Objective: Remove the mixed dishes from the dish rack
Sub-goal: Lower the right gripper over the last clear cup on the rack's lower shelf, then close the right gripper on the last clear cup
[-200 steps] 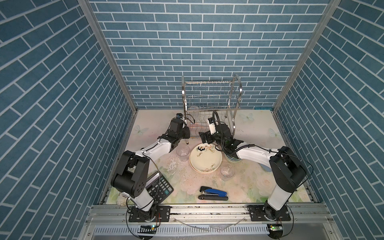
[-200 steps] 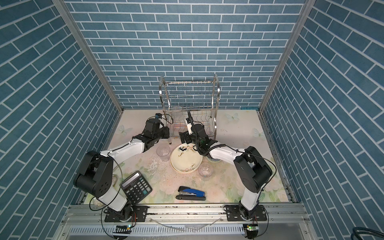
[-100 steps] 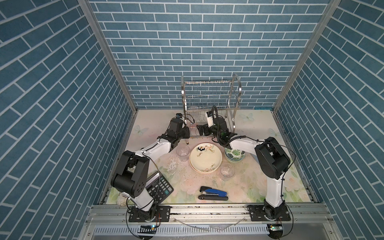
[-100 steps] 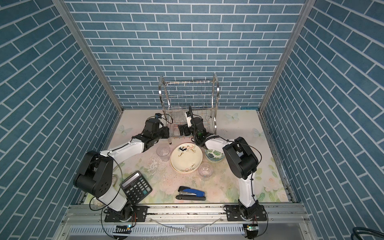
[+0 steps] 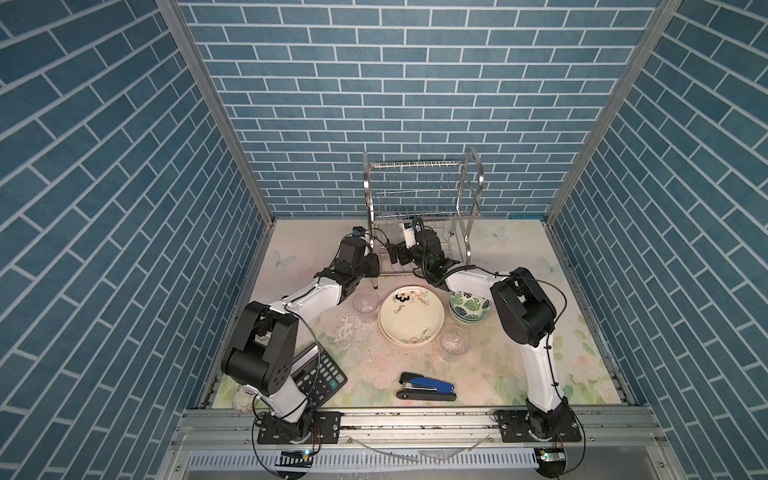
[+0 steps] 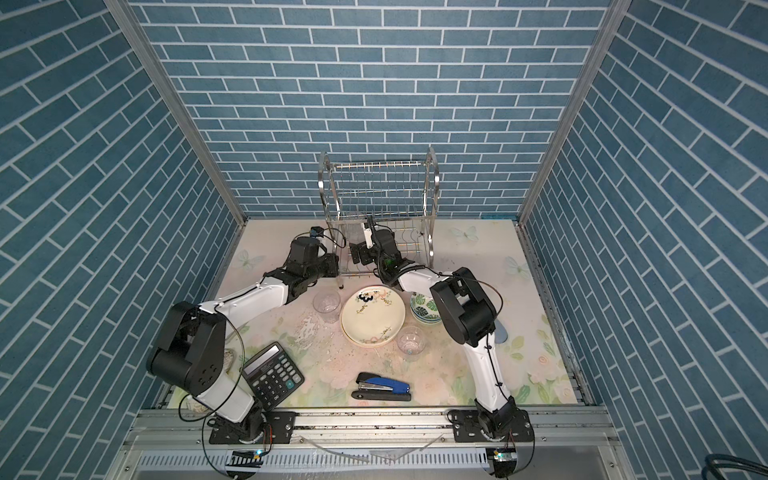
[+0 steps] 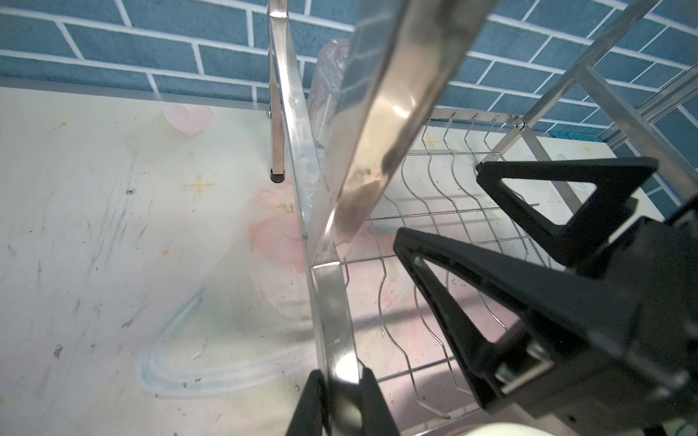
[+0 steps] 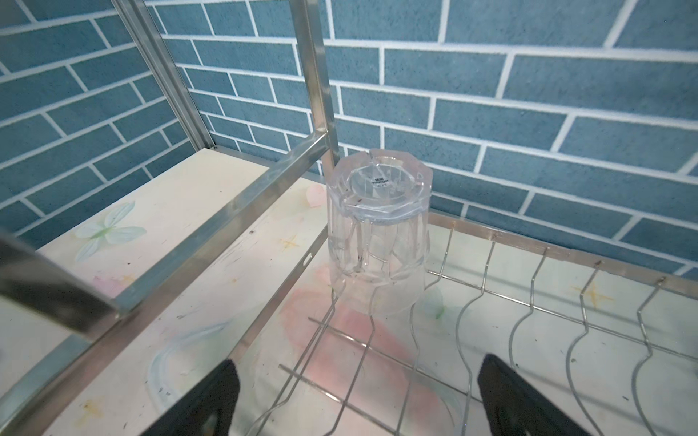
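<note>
Right tool (image 8: 357,381), wide open and empty, faces the one upside-down clear tumbler (image 8: 377,241) in a bottom corner of the dish rack (image 8: 241,211), while the left tool (image 7: 340,381) seems pinched shut on the rack's frame, so next the right tool must slide around the tumbler and squeeze softly.

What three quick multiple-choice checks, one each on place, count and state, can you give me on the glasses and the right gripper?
1. The glass left in the rack stands on: A upper shelf; B lower shelf; C side hook.
2. Glasses on the table outside it: A one; B three; C two.
3. Right gripper: A open; B shut on glass; C shut on rack.
Answers: B, its wire shelf sits low over the table; C, just that pair stands there; A, jaws wide, glass untouched.
</note>
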`<state>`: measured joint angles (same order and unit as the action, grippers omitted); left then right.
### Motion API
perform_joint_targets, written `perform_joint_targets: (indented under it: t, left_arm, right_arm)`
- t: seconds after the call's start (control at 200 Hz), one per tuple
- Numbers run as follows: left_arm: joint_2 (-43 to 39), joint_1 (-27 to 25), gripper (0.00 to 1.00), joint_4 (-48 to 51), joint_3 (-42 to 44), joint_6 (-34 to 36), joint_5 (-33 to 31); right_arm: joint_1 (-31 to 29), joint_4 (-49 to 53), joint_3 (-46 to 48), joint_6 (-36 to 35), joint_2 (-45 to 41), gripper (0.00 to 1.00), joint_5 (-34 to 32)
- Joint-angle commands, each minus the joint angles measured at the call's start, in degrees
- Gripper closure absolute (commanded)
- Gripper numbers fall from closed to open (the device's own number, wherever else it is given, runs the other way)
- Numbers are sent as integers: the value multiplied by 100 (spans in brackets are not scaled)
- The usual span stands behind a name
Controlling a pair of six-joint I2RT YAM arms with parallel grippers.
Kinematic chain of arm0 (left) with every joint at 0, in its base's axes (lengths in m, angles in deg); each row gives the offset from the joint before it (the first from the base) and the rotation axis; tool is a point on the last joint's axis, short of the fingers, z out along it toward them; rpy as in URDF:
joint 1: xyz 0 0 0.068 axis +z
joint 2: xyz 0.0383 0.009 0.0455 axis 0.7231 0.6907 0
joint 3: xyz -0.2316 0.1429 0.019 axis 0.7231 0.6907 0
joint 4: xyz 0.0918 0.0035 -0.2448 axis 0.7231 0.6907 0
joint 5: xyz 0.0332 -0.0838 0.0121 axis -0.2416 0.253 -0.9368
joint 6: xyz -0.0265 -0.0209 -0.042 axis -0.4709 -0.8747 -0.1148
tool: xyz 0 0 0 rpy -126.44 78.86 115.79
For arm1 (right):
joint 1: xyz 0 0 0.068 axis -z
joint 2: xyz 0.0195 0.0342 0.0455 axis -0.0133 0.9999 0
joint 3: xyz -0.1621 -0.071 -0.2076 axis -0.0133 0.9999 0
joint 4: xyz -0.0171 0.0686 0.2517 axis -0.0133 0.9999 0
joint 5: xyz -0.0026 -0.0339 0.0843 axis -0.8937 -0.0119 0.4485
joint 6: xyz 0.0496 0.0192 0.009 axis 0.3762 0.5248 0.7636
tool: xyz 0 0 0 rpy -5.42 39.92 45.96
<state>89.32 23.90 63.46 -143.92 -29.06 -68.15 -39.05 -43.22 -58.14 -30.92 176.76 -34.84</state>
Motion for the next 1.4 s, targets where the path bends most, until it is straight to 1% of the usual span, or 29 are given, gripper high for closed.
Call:
perform_joint_targets:
  t: [0.0,0.375,0.75,1.05,1.396]
  left_arm:
    - [-280,-150,96,224,8,378,512]
    - [-339,-165,96,312,25,431,521]
    - [-347,-163,97,308,25,381,678]
    - [-398,-159,97,321,52,383,684]
    - [-424,-161,97,330,43,382,703]
  right_arm:
    - [44,-48,-381,-47,325,1,-284]
    - [55,-648,-843,-29,903,1,-317]
    - [106,-733,-1541,-3,1450,1,-511]
    - [182,-703,-2063,93,1831,1,-614]
    - [247,-277,-2915,304,2389,1,-605]
